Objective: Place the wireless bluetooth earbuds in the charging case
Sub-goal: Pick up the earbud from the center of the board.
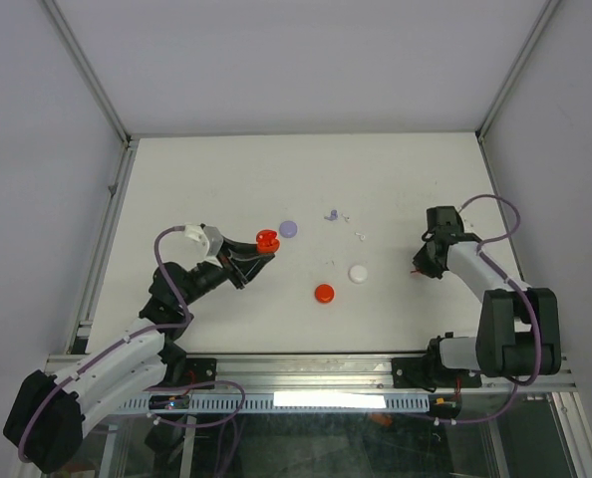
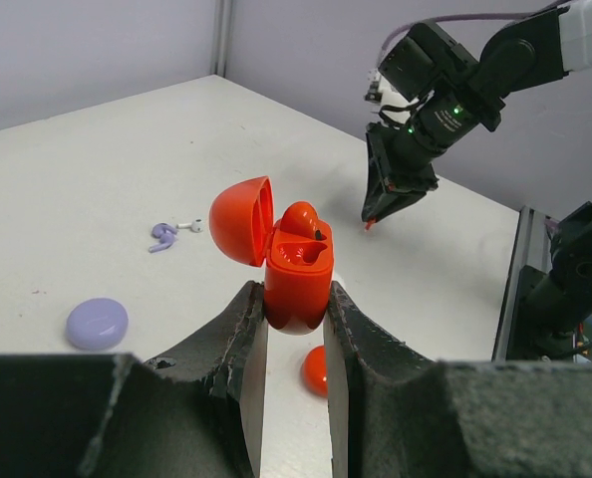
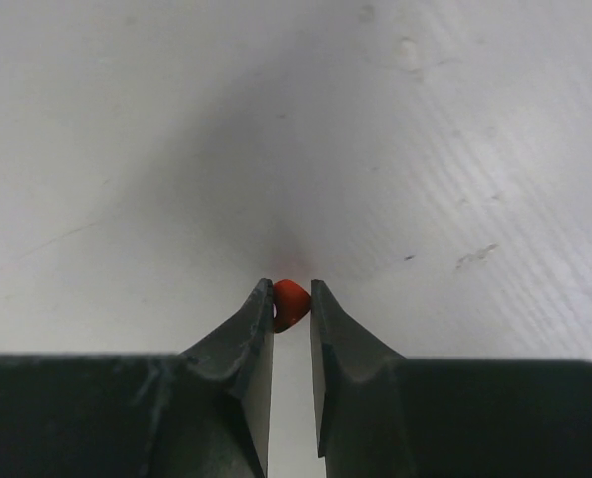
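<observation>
A: What does the left gripper (image 1: 259,251) have?

B: Its jaws are clamped on the lower body of the red case (image 2: 298,284). It holds the case upright above the table (image 1: 226,179), left of centre, with the lid (image 2: 241,221) swung open.

A: Anything in it?

B: One red earbud (image 2: 298,217) sits in a slot on top, and its rounded head sticks up.

A: And the right gripper (image 1: 419,270)?

B: It is over at the right side, tips pointing down at the table. The jaws are pinched on a second red bud (image 3: 290,302), right at the fingertips. Whether that bud touches the table I cannot tell.

A: The other pieces?

B: A lilac earbud (image 2: 162,236) and a white earbud (image 2: 188,226) lie just beside each other at the far middle of the table. A lilac disc (image 1: 288,228) lies just beyond the case. A white disc (image 1: 358,272) and a red disc (image 1: 324,293) lie nearer, between the two grippers, close together but not touching.
</observation>
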Controlling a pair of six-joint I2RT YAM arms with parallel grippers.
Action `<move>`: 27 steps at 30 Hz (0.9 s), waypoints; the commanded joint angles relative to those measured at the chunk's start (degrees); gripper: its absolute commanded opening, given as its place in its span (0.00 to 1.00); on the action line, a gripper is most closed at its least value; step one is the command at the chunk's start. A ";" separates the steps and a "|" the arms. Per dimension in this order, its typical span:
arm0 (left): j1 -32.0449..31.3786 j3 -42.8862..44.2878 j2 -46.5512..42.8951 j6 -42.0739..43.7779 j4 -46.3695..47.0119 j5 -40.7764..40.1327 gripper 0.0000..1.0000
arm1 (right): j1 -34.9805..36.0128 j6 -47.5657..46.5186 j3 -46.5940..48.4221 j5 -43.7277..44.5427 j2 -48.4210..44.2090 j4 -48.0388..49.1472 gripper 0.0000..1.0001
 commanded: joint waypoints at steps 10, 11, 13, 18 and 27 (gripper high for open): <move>-0.45 -2.19 9.60 -3.40 19.43 5.23 0.00 | 23.27 -9.01 8.16 6.49 -12.85 10.45 0.09; -0.47 -2.24 10.25 -3.36 20.44 5.52 0.00 | 24.69 -9.88 8.48 6.83 -13.69 11.45 0.09; -0.43 -2.18 11.41 -3.35 21.91 5.99 0.00 | 27.44 -11.92 9.28 6.78 -15.36 13.43 0.09; -0.45 -1.88 13.64 -3.73 24.88 7.33 0.00 | 35.05 -18.61 10.98 5.62 -17.89 19.37 0.09; -0.45 -0.07 16.11 -3.93 26.60 11.62 0.00 | 46.09 -30.80 11.43 0.64 -21.75 31.13 0.08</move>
